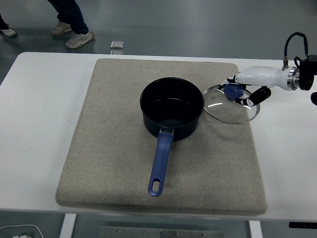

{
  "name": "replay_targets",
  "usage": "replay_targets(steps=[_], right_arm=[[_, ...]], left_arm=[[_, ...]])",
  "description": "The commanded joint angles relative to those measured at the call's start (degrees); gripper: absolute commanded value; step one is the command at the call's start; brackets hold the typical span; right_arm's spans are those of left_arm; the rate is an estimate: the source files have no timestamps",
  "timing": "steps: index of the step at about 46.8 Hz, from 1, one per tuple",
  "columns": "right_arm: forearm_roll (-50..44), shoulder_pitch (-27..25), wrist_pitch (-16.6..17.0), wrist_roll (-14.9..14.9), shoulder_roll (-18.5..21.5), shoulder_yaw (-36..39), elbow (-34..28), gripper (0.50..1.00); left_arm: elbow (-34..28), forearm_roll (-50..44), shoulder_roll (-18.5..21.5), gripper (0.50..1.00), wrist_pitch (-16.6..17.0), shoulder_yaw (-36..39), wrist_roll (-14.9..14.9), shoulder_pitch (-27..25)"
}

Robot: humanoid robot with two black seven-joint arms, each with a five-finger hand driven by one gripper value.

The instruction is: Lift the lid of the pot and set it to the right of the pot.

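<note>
A dark blue pot (172, 107) with a blue handle pointing toward me stands uncovered in the middle of a grey mat (114, 148). Just to its right is the glass lid (232, 105) with a metal rim, almost touching the pot's wall. My right hand (237, 92), white with black fingertips, reaches in from the right edge and is shut on the lid's blue knob (232, 90). Whether the lid rests on the mat or hangs just above it I cannot tell. The left arm is out of view.
The mat lies on a white table (39, 114). The lid overlaps the mat's right edge. On the floor behind the table are a person's feet (74, 34) and a small metal object (117, 45).
</note>
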Motion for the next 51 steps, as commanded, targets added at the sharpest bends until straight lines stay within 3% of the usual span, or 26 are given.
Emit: replay_targets(steps=[1,51], right_arm=[[0.54,-0.5,-0.44,0.0,0.17,0.04,0.13,0.5],[3.35,-2.18,-0.36,0.0,1.22,0.22,0.13,0.5]], left_arm=[[0.0,0.0,0.0,1.0,0.0,0.03,0.0,0.06],[0.0,0.0,0.0,1.0,0.0,-0.06,0.0,-0.03]])
